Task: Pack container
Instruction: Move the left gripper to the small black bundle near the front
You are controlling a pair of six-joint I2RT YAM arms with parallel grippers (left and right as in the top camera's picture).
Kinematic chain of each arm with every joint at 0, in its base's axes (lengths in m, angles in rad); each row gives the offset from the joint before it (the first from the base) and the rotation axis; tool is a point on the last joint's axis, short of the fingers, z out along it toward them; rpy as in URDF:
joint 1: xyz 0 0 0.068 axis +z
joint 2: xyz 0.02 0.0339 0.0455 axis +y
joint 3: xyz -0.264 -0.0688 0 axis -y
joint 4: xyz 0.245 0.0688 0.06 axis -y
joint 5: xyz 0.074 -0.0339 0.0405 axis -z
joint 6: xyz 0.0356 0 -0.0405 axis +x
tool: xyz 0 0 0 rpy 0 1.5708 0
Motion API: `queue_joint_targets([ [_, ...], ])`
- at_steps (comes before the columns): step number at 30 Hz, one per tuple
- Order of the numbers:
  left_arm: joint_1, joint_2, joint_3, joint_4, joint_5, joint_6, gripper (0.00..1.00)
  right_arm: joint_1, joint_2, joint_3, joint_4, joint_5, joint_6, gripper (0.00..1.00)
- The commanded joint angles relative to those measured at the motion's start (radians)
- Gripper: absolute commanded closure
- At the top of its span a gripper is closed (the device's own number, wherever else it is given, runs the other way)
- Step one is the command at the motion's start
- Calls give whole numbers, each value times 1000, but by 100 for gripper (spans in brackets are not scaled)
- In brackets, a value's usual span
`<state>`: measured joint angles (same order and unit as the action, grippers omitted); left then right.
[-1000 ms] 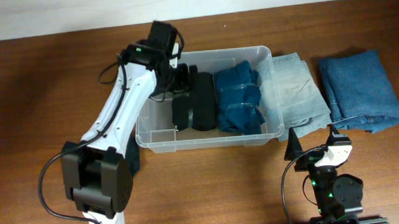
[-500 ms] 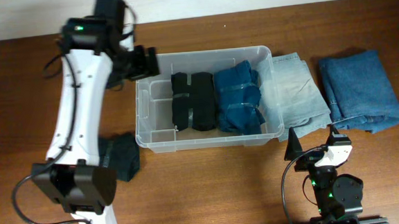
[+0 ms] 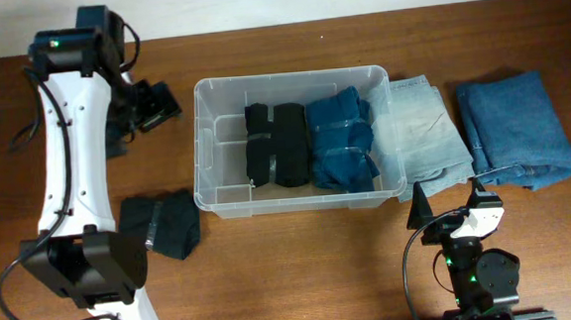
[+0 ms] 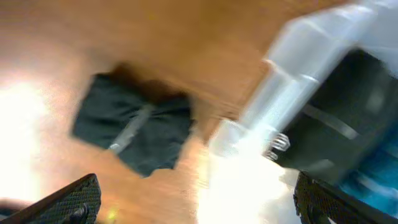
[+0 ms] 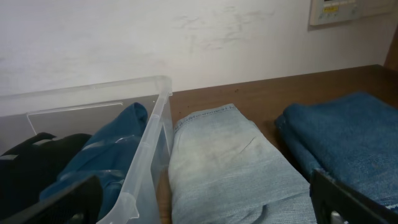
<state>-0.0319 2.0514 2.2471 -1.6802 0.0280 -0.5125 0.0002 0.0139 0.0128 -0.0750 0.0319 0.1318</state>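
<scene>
Two arms in play. Nearest us, the right gripper (image 3: 447, 198) sits at the near right of the table (image 3: 302, 268), fingers spread wide and empty. Its own camera looks out between them at what lies beyond. Across on the near left, a dark folded cloth (image 3: 165, 225) lies flat on the wood, just off the container's near left corner. The container (image 3: 201, 155) stands mid-table, long side towards us, and it's part filled: a black bundle (image 3: 275, 146) in the middle, a deep-blue bundle (image 3: 342, 142) pressed against it on the right, and bare floor at the left end. Tucked right beside its right wall are folded pale jeans (image 3: 428, 131), with folded blue denim (image 3: 517, 131) further right. At the far left the left gripper (image 3: 158, 106) hangs over the wood, clear of the container, with its fingers parted and holding nothing. Its view is blurred.
</scene>
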Motion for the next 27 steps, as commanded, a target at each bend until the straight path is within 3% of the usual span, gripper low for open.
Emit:
queue_joint_targets([
  [1,1,-56,11,-8,-148,-121,1,7,-8,-7,-4,-2,7,2],
  [14,2,-338,-82,-8,-147,-207,0,7,-8,-7,-4,-2,7,2],
  [21,2,-470,-386,30,-263,-420,1,7,-8,-7,-4,-2,7,2],
  [27,4,-536,-742,299,-168,-463,1,7,-8,-7,-4,-2,7,2],
])
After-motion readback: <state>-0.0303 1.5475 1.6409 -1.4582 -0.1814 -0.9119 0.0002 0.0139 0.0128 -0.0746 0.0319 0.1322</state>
